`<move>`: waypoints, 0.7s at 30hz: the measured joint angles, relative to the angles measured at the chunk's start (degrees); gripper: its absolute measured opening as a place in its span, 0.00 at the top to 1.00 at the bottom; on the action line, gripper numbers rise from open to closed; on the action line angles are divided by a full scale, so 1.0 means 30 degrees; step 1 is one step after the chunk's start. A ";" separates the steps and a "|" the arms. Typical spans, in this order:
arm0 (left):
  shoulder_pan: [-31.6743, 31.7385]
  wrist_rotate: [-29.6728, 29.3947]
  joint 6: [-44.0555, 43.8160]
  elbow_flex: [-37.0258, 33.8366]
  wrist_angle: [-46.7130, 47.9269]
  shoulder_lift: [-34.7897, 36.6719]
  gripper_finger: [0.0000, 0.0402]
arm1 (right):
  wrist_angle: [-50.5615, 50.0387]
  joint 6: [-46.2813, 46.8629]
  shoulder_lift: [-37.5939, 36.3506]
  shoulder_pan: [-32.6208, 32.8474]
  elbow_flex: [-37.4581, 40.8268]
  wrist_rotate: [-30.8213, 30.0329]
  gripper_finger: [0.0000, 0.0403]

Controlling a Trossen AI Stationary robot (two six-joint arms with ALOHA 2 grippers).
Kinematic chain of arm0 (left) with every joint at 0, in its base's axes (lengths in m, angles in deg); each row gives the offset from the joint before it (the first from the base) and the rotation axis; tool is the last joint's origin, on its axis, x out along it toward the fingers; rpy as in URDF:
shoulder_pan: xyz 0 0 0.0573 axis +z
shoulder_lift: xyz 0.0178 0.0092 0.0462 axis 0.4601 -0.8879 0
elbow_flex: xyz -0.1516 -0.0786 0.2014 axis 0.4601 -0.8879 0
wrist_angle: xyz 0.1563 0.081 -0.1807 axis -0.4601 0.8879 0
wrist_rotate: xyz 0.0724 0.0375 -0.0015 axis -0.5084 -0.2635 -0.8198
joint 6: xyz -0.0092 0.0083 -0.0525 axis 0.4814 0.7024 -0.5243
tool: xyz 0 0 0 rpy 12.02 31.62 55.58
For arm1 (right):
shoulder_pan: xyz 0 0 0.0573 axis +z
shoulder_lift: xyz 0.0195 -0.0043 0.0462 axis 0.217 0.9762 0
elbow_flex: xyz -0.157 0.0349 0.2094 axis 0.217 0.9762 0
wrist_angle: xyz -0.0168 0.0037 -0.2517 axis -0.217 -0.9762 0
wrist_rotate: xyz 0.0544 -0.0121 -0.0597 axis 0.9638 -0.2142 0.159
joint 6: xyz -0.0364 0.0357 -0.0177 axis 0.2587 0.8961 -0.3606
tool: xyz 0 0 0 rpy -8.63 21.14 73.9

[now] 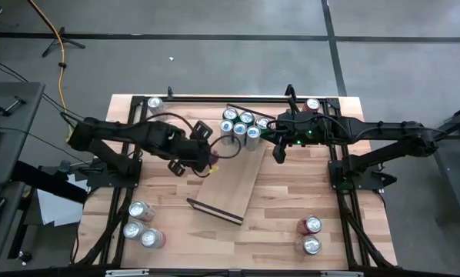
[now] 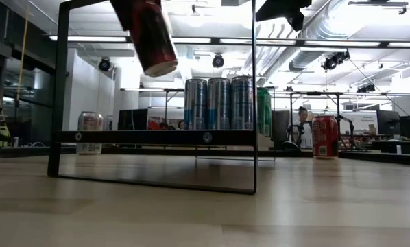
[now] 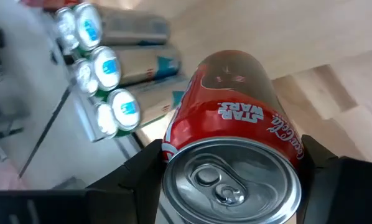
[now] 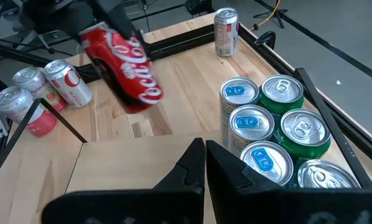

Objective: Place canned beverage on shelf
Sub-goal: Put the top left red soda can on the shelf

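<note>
Plank tabletop (image 1: pixel 291 223): shelf (image 1: pixel 231 183) angled, cans (image 1: pixel 239 125) clustered at far end. Left fingers (image 3: pixel 142 177) pinching red can (image 4: pixel 120 65), tilted above shelf. Right fingers (image 4: pixel 204 163) pressed together, beside cluster.

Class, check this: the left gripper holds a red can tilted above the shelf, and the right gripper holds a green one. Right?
Not quite. The right gripper holds nothing; the right wrist view shows its fingers closed and empty. The left gripper does hold the red can tilted above the shelf.
</note>
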 joint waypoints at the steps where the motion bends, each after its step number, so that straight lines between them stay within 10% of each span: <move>1: -0.0040 0.0289 0.0131 0.0000 0.0193 -0.0002 0.54 | -0.0008 0.0000 0.0000 0.0000 0.0000 0.0000 1.00; 7: 0.0256 0.1320 -0.0886 -0.0283 0.0041 0.0786 0.53 | -0.0034 -0.0005 0.0000 0.0000 0.0000 0.0004 1.00; 21: 0.3519 0.5891 -1.5213 0.0522 0.0755 -0.3318 0.53 | -0.0297 -0.0007 0.0015 0.0000 0.0000 -0.0003 1.00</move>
